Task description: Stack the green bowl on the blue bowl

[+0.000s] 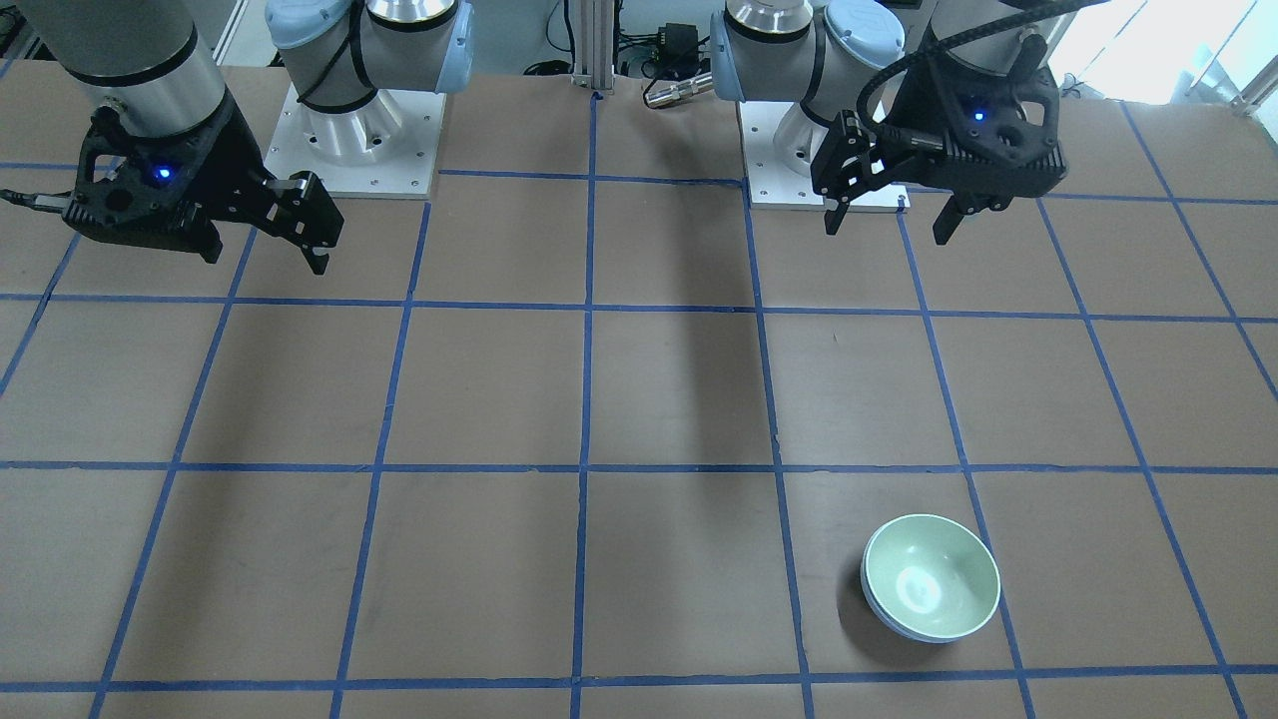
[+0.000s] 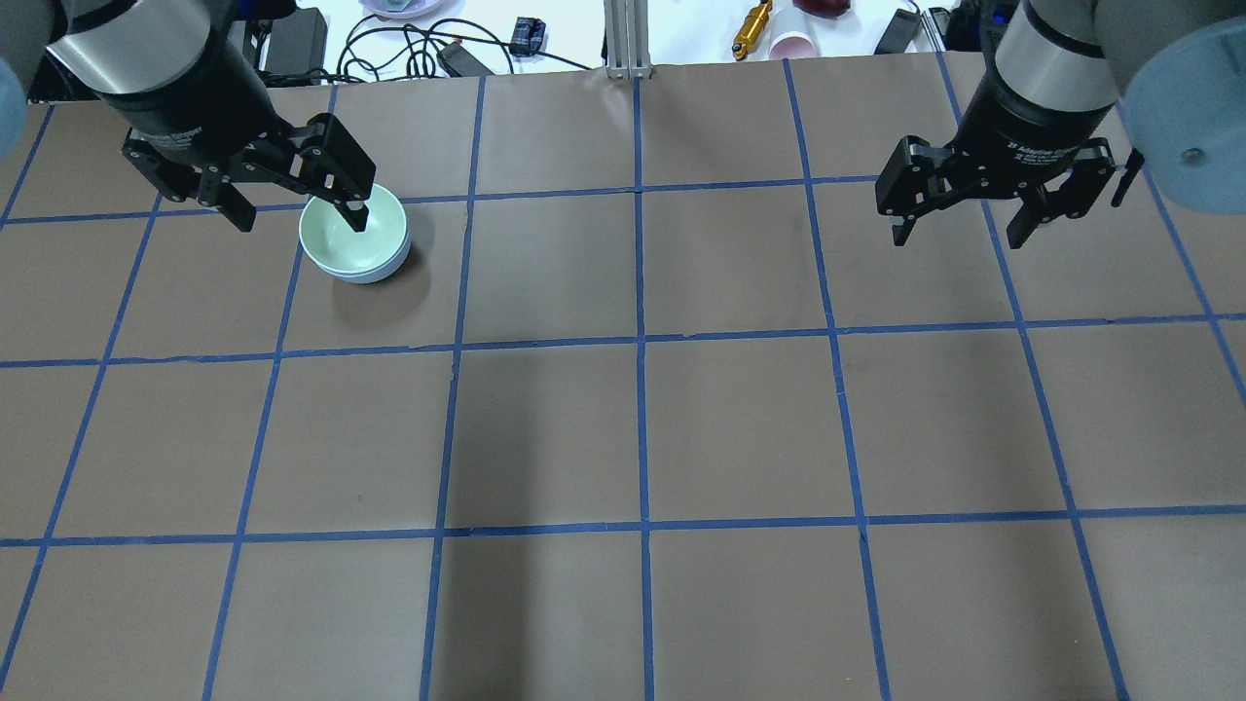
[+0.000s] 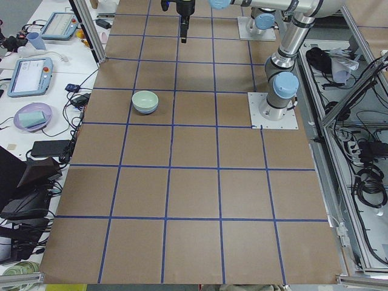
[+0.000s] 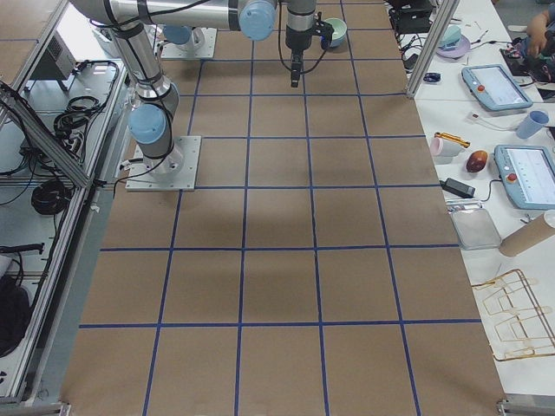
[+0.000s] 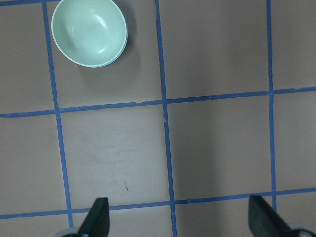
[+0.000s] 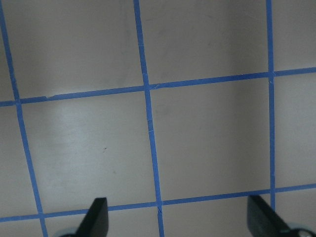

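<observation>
The green bowl sits nested inside the blue bowl; only a thin strip of the blue one shows under its rim. The stack also shows in the overhead view and at the top left of the left wrist view. My left gripper is open and empty, raised well above the table and apart from the bowls. In the overhead view one of its fingers overlaps the bowl. My right gripper is open and empty, raised over the table's other side.
The brown table carries a grid of blue tape. The two arm bases stand on white plates at the robot's edge. Cables, cups and tablets lie on the white bench beyond the far edge.
</observation>
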